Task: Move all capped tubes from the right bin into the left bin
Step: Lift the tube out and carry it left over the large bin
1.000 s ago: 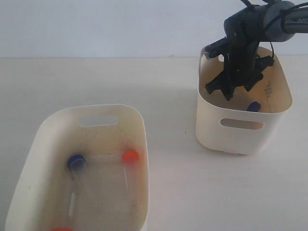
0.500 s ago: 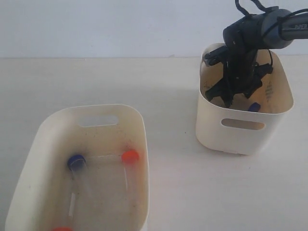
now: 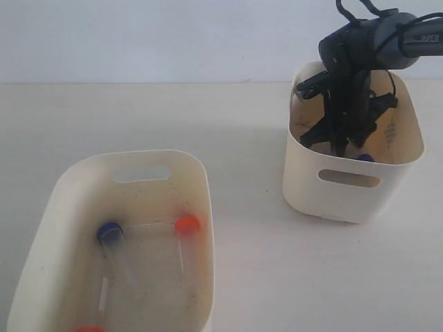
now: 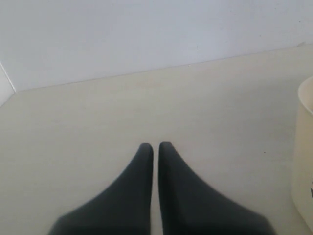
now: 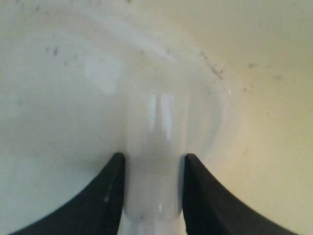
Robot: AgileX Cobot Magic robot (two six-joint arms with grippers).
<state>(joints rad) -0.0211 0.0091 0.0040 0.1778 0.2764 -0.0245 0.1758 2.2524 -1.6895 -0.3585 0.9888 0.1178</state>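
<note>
**Right gripper** (image 3: 341, 144): upper right of frame, down inside the right bin (image 3: 311, 187). Jaws pressed to both sides of a clear tube (image 5: 155, 142) on the bin floor. Its blue cap (image 3: 365, 158) shows just beside the fingers.

**Left gripper** (image 4: 155, 147): jaws together, nothing between, over bare table.

**Left bin** (image 3: 187, 187): lower left. Holds a blue-capped tube (image 3: 109, 233), an orange-capped tube (image 3: 187, 224) and a further orange cap (image 3: 88, 329) at the bottom edge.

**Hazards:**
- The slick, round tube may roll or slip free on lifting.
- A hold off its middle would let it tilt.
- The tall walls may catch fingers or tube and drag the light bin.

**Surface:** pale matte table (image 3: 242, 138), bare between the bins.

**Room:** plain pale wall (image 3: 173, 34).
</note>
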